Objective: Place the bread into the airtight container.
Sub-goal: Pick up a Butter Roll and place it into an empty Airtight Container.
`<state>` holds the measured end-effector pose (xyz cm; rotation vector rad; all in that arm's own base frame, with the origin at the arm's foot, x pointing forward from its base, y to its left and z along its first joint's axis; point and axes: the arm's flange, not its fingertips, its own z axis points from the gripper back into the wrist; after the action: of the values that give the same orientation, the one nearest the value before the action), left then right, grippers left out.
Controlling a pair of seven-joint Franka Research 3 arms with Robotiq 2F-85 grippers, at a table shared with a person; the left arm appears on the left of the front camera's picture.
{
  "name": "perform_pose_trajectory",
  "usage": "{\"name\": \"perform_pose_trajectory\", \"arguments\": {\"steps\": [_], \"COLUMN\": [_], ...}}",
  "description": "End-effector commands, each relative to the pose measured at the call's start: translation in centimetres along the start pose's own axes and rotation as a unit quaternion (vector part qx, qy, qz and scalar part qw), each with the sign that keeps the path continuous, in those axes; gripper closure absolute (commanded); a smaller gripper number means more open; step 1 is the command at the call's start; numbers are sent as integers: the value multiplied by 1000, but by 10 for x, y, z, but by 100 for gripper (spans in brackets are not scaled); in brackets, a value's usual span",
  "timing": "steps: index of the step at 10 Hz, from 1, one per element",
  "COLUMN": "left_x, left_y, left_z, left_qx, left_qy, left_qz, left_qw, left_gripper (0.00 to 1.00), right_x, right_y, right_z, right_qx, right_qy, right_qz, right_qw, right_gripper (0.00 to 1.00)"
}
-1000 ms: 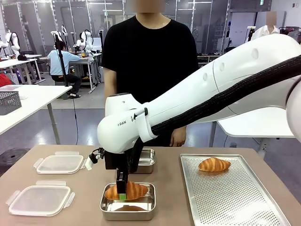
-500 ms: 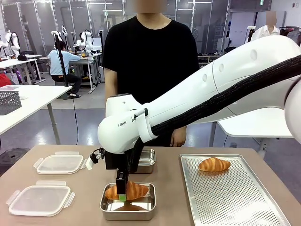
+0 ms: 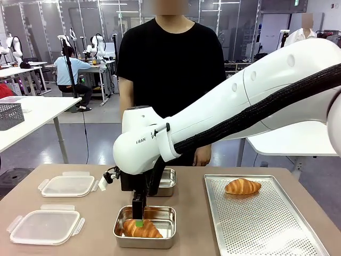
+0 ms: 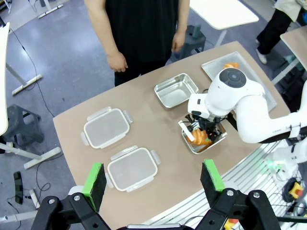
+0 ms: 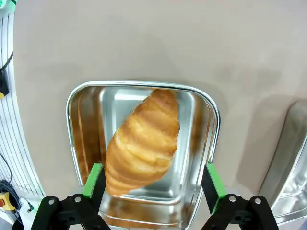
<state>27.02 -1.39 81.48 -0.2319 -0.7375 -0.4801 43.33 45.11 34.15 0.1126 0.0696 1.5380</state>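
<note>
Hovering directly over the near steel container (image 3: 169,213), the right gripper (image 5: 151,175) has its fingers spread apart and grips nothing. The croissant (image 5: 142,143) lies below them on the container floor, set diagonally, with free steel showing toward two corners. A second steel container (image 3: 168,182) sits just behind the gripper, on the person's side, its floor bare metal. To the gripper's right, a perforated tray (image 3: 266,229) carries another croissant (image 3: 242,186) near its far edge. To its left, well apart, lie two clear clip-on lids (image 3: 67,185) (image 3: 45,226). The right arm (image 3: 176,133) bears the letters "FRAN"; the rest is hidden. Bare tabletop (image 3: 96,213) separates the lids from the near container. The left gripper (image 4: 153,178) hangs high above the table, fingers apart.
</note>
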Motion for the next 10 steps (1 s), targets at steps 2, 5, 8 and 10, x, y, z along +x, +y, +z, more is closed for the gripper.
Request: {"name": "perform_pose_trajectory", "arguments": {"steps": [2,5,8,10], "left_x": [0,0,0,0], "left_y": [-1,-1,-1,-1], "left_z": [2,2,2,2], "left_qx": [-1,-1,-1,-1], "left_qy": [-1,-1,-1,-1], "left_qz": [2,2,2,2], "left_qw": [1000,1000,1000,1000], "left_gripper": [0,0,0,0], "right_x": [3,3,3,3], "right_y": [0,0,0,0], "right_z": [1,1,1,1], "right_qx": [1,1,1,1], "right_qy": [-1,-1,-1,-1], "right_qz": [1,1,1,1], "right_qw": [1000,1000,1000,1000], "right_gripper": [0,0,0,0]}}
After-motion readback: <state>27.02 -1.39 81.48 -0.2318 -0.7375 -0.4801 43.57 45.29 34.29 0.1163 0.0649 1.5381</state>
